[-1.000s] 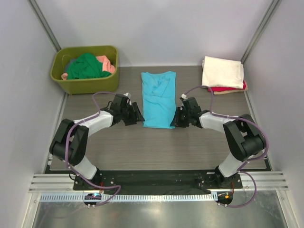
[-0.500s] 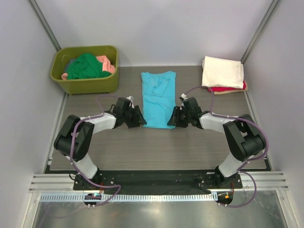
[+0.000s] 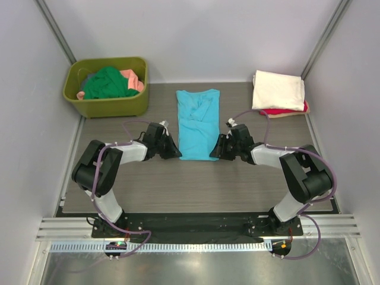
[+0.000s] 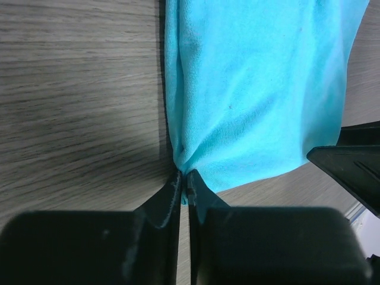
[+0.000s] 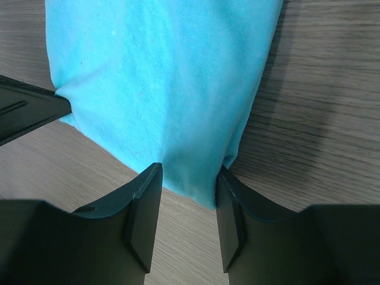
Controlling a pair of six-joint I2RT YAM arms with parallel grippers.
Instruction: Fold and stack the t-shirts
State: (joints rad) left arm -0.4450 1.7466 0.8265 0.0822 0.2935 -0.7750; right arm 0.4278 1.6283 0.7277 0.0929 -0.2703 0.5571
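turquoise t-shirt (image 3: 198, 123) is laid as a long strip on the desk (image 3: 178, 184) | left pincer (image 4: 184, 177) is pinched on its near-left corner | right pincer (image 5: 189, 172) is spread astride the near-right corner | judged: hem readied for folding over

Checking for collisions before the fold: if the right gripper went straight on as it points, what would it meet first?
The right gripper would meet the turquoise t-shirt, whose near corner lies between its open jaws; beyond that, the desk top just under the shirt.
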